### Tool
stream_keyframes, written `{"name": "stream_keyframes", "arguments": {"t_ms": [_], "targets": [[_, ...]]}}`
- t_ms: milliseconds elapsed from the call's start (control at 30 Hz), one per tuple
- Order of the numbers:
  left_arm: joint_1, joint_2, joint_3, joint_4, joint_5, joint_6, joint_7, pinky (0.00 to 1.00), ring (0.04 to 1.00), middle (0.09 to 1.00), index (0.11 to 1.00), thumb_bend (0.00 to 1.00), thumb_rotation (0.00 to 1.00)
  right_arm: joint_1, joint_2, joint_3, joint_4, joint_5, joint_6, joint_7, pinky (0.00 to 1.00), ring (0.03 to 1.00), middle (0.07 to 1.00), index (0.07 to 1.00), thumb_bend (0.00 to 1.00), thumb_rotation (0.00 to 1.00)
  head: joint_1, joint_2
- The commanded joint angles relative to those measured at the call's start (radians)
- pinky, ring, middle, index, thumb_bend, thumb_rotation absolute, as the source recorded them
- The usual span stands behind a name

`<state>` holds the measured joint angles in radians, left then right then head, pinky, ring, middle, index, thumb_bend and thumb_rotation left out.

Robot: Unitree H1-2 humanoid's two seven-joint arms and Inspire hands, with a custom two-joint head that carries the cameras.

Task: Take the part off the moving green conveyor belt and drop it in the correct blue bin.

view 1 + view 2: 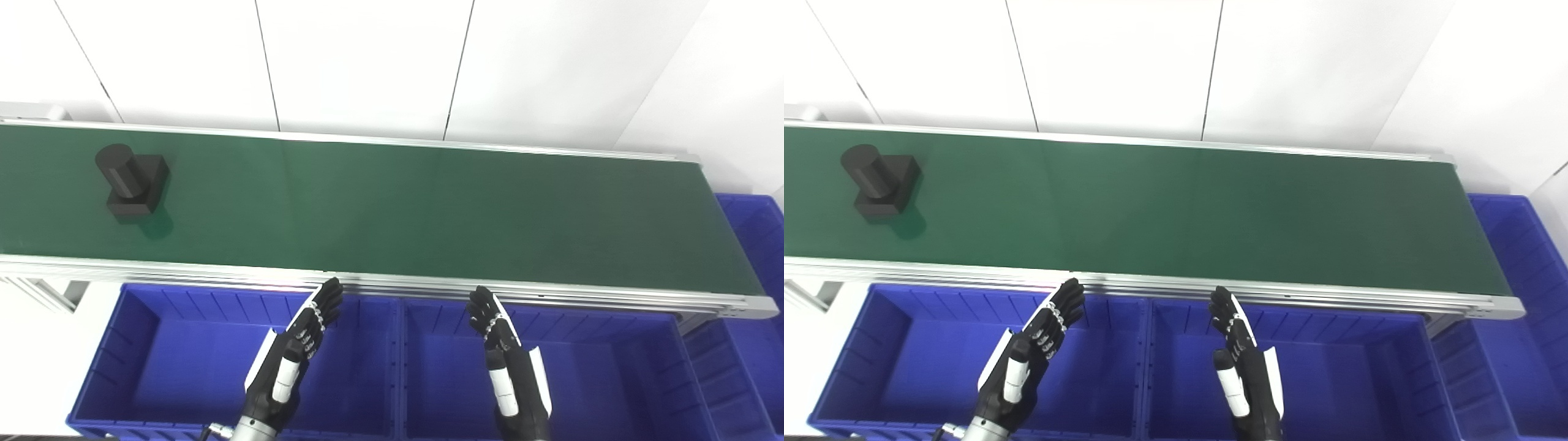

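Note:
A black part, a short cylinder standing on a square block, rides at the far left of the green conveyor belt. My left hand hovers open above the left blue bin, fingers stretched toward the belt's near rail. My right hand is open too, held over the middle blue bin. Both hands are empty and far to the right of the part.
A third blue bin stands past the belt's right end. An aluminium rail runs along the belt's near edge, between the hands and the belt. White wall panels stand behind the belt.

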<state>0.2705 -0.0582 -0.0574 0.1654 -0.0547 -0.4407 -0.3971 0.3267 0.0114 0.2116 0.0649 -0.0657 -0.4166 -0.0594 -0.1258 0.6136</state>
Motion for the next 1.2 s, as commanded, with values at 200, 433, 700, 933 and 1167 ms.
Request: {"name": "stream_keyframes", "arguments": {"t_ms": [200,433,700,933,1167], "targets": [[0.0,-0.009,-0.011,-0.027,0.037,-0.029,0.064,0.98,0.972,0.957,0.949,0.81,1.0,0.005,-0.014,0.014,-0.042,0.008,-0.053,0.013,0.96,0.958,0.939,0.938,0.73,0.95,0.021,-0.013],[-0.009,0.03,-0.098,-0.015,0.134,-0.029,0.259,0.9,0.902,0.893,0.895,0.74,1.0,0.007,-0.056,0.022,-0.031,-0.018,-0.053,0.005,0.99,0.982,0.965,0.942,0.7,0.9,0.087,-0.06],[-0.046,0.135,-0.307,0.018,0.207,-0.029,0.549,0.85,0.883,0.881,0.866,0.8,0.98,-0.012,-0.067,0.015,0.017,0.005,-0.053,-0.005,1.0,0.985,0.964,0.937,0.77,0.89,0.15,-0.097],[-0.065,0.183,-0.404,0.022,0.189,-0.029,0.663,0.82,0.864,0.865,0.845,0.84,0.95,-0.015,-0.07,0.022,0.025,-0.021,-0.053,-0.042,0.98,0.963,0.946,0.934,0.77,0.93,0.149,-0.105],[-0.078,0.207,-0.445,0.025,0.172,-0.029,0.707,0.8,0.843,0.848,0.837,0.85,0.93,-0.013,-0.07,0.033,0.023,-0.023,-0.053,-0.056,0.97,0.953,0.94,0.932,0.82,0.93,0.124,-0.118]]}}
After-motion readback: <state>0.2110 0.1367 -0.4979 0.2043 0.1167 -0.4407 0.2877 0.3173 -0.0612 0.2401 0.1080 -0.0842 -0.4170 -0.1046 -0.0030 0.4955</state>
